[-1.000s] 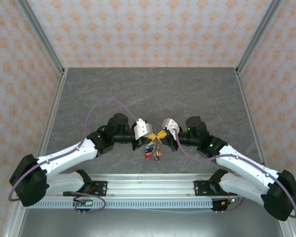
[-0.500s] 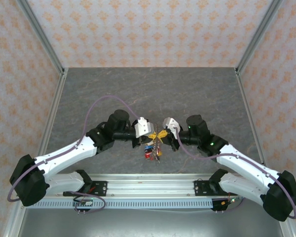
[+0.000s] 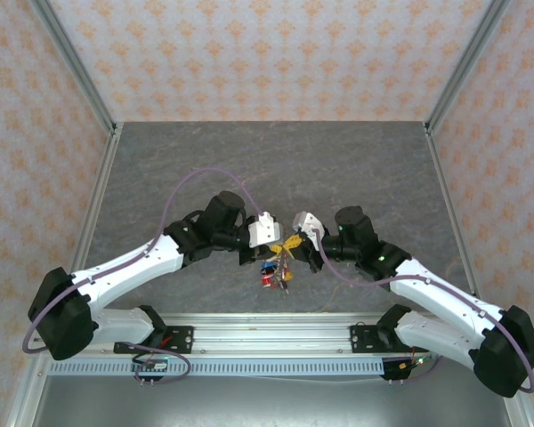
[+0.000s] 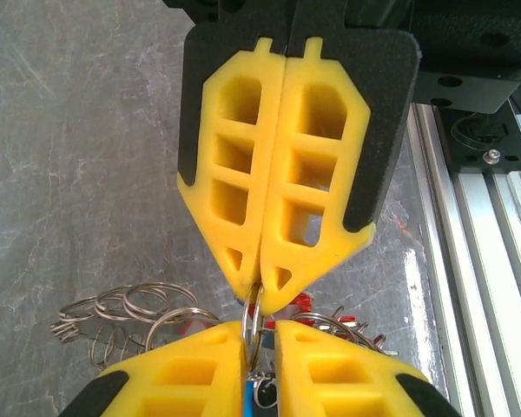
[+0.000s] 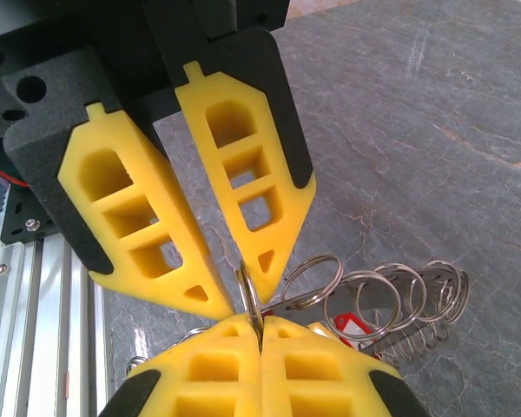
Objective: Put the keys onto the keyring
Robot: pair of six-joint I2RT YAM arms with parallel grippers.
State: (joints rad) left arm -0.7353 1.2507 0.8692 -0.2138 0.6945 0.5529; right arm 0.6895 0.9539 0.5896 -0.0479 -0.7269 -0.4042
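Observation:
My two grippers meet tip to tip over the near middle of the table, on one metal split ring, the keyring (image 4: 252, 317) (image 5: 247, 291). My right gripper (image 5: 260, 323) (image 4: 260, 291) (image 3: 295, 240) is shut on the ring's edge. My left gripper (image 4: 259, 328) (image 5: 247, 295) (image 3: 282, 242) stands slightly open, and the ring sits in the narrow gap against one pad. Under the ring hangs the bunch of keys (image 3: 274, 271) with red tags (image 5: 352, 326) (image 4: 308, 304) and a blue one (image 4: 247, 400).
Several more split rings (image 4: 126, 304) (image 5: 391, 295) and a small coil spring (image 5: 417, 343) belong to the same bunch, hanging above the grey stone-look table (image 3: 267, 169). The aluminium rail (image 3: 267, 342) runs in front of the bunch at the near edge. Patterned walls enclose the table.
My left gripper's jaws have parted a little around the ring. The left arm's elbow and wrist have shifted right and away from the rail. The right arm has not moved.

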